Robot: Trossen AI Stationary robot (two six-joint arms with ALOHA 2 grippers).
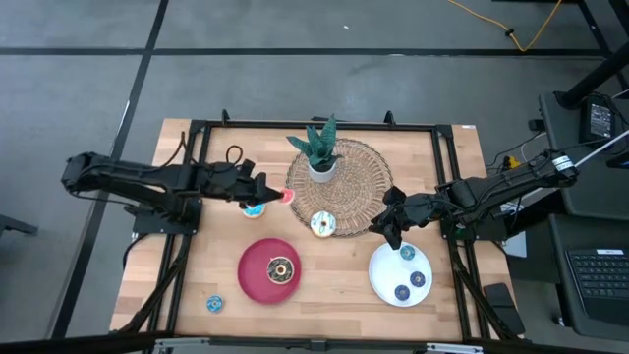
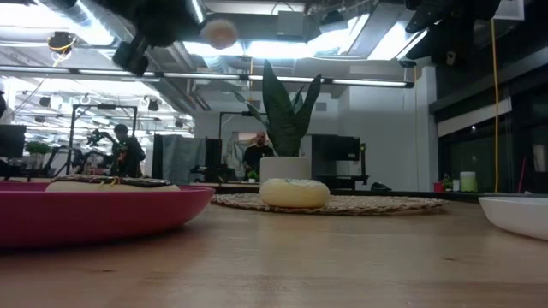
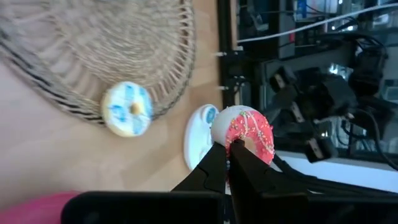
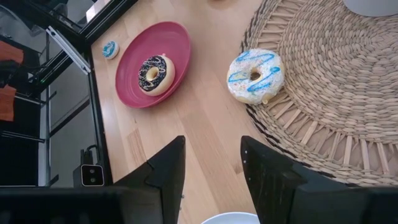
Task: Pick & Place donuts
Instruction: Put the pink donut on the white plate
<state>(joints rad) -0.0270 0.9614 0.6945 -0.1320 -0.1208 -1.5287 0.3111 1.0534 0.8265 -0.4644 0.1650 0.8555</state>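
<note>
My left gripper (image 1: pixel 273 195) hangs over the table left of the woven mat, shut on a pink-iced sprinkled donut (image 3: pixel 249 132), which the low view shows high up (image 2: pixel 221 32). A blue-iced donut lies just below it. A cream donut with blue icing (image 1: pixel 322 224) rests on the mat's near edge (image 4: pixel 255 76). A chocolate donut (image 1: pixel 281 269) lies on the red plate (image 1: pixel 254 280). Three small donuts (image 1: pixel 407 253) sit on the white plate (image 1: pixel 383 280), and a small blue one (image 1: pixel 213 304) lies on the table. My right gripper (image 1: pixel 391 226) is open between the mat and the white plate. My left gripper pinches the pink donut's ring on the side nearest the wrist (image 3: pixel 235 144). One fingertip (image 3: pixel 244 155) is at the hole and the other on the cream outer rim. The donut is lifted clear of the table, tilted on edge with its icing facing sideways.
A potted plant (image 1: pixel 320 155) stands on the round woven mat (image 1: pixel 359 172) at the table's far middle. A black frame (image 1: pixel 197 128) runs around the tabletop. Bare wood lies between the red plate and the white plate. People stand in the room beyond the table (image 2: pixel 255 154).
</note>
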